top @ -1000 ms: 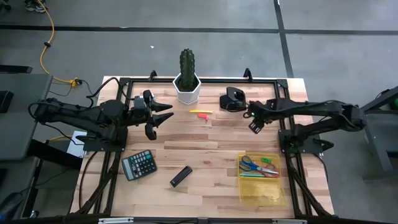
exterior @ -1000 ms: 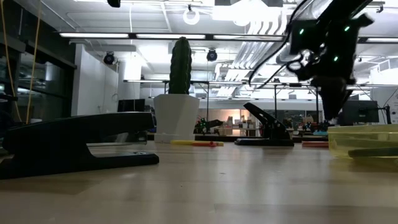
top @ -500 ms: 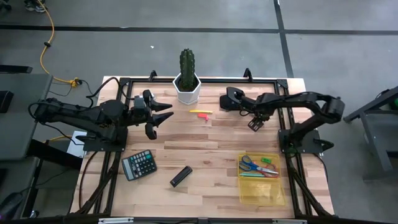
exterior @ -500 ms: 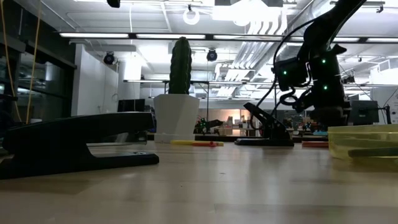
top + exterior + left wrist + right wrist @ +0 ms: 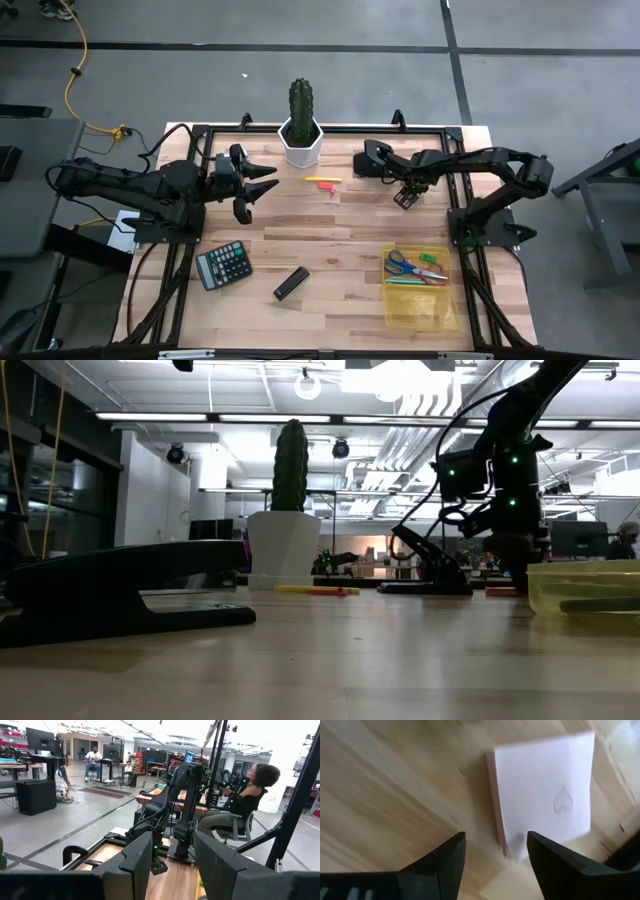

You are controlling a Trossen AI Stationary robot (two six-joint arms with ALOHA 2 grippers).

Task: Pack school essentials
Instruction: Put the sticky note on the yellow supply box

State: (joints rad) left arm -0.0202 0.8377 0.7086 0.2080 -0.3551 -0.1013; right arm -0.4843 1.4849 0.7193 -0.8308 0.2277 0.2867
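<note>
Here the pale sticky-note pad lies flat on the wooden counter, directly below the right pincer, whose fingers are spread above its edge. The left pincer hangs spread near the cactus pot.

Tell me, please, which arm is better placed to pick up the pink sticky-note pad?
The right. Its gripper hangs directly over the sticky-note pad, jaws open around the pad's near edge. The left gripper waits at the table's far-left side, beside the potted cactus.
</note>
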